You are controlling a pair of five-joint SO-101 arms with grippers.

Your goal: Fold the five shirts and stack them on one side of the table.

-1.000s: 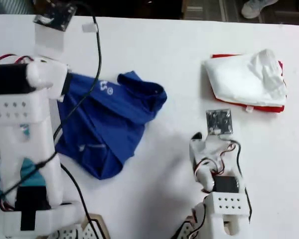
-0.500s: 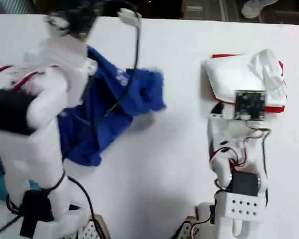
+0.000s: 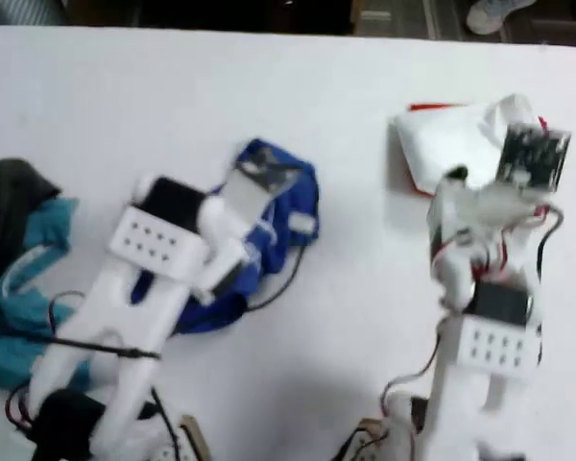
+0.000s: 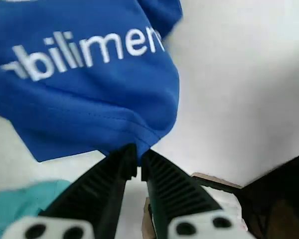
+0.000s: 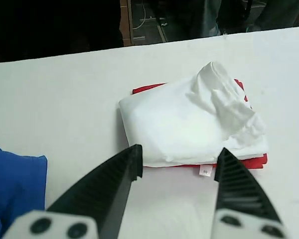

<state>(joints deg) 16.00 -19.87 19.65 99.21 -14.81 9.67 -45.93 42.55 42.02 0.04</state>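
You have five garments on the white table [image 3: 346, 288], and two arms working over them.

In the high view, a crumpled blue shirt [image 3: 290, 192] of smooth knit with white lettering sits left of centre, bunched into a heap. Most of it is covered by the left arm [image 3: 154, 279]. The left gripper [image 4: 138, 154] has its ribbed black fingers pressed almost together on the stitched hem of that blue shirt, so it is gripping the cloth at its edge.

At the upper right of the high view lies a folded white shirt [image 3: 432, 144], a soft rectangle with a rumpled lump on its right end. It rests directly on a flat folded red shirt [image 5: 148, 88], of which you see just a thin border.

The right arm [image 3: 485, 336] stands in front of this pair and hides the stack's right part. The right gripper [image 5: 178, 157] has its two black fingers spread wide, holding nothing, near the stack's front edge, apart from the cloth.

At the far left edge of the high view, a loose teal shirt [image 3: 19, 288] with pale trim lies unfolded. A limp dark garment [image 3: 10, 197] is heaped against its upper side, the two touching.

A thin black cable [image 3: 278, 288] curves over the table just beside the blue heap.
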